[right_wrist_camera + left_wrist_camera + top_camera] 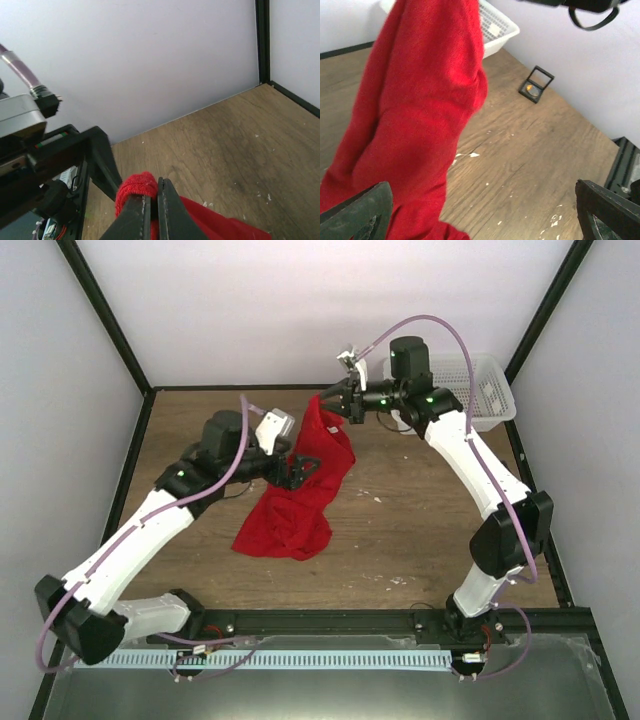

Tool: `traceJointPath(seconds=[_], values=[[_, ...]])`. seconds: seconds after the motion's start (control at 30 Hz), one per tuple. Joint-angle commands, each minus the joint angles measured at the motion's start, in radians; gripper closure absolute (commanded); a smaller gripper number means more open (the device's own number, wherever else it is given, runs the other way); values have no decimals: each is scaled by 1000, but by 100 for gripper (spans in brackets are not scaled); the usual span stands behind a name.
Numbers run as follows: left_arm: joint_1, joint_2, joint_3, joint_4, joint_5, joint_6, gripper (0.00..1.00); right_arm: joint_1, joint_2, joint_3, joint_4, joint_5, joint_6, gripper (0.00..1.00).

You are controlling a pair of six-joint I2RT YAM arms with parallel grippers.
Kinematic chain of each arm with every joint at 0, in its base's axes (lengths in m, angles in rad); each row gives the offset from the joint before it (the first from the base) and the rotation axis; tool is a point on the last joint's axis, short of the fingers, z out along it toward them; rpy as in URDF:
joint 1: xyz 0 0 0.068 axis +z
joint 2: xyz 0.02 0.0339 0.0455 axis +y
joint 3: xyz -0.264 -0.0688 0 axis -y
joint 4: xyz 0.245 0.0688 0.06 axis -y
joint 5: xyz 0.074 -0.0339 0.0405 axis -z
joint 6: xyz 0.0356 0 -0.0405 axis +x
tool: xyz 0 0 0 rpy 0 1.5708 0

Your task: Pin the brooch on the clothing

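Wood tabletop (pixel 430 510) lay broad right of T-shirt (pixel 290 520); red, bunched, it hung from right gripper (pixel 154 200), clamped on fabric; left gripper (pixel 482 215) gaped wide.

The left arm (pixel 130 540) and right arm (pixel 490 480) are white shells between black joints, dotted with small green lights (pixel 180 474). A mauve cable (pixel 430 318) loops along each. The left gripper (pixel 296 474) and right gripper (pixel 158 189) are matte black.

You're in a lab robot cell: white panels (pixel 300 310) and black frame posts (pixel 105 315) box the wooden table (pixel 420 520), mounting rail (pixel 330 620) at 6 o'clock.
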Motion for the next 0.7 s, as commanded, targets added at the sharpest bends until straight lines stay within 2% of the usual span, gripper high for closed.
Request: traceJointPath(seconds=[0.0,0.17,0.27,0.37,0.43,0.5,0.53,0.57,0.6,0.63,0.67], values=[[5,85,50,152,156,-58,0,15,-32,-43,32,-33,27,99],[4,164,77,221,116,-132,3,37,-49,-79,98,-46,94,99],[5,213,108,206,79,-136,22,51,-68,-96,129,-50,122,99],[20,223,135,147,38,-120,57,50,-109,-119,162,-30,154,99],[33,187,124,127,28,-105,71,51,-148,-147,172,24,158,99],[38,138,111,100,-2,-73,83,51,-189,-172,177,83,158,95],[39,116,108,83,-21,-54,95,51,-207,-186,182,113,161,94],[40,93,108,64,-46,-40,100,51,-226,-200,190,136,168,93],[44,73,109,48,-65,-27,100,51,-244,-217,204,161,181,92],[47,57,114,31,-76,-14,100,51,-264,-239,218,192,196,88],[49,39,120,14,-89,-7,100,50,-286,-263,231,229,209,78]])
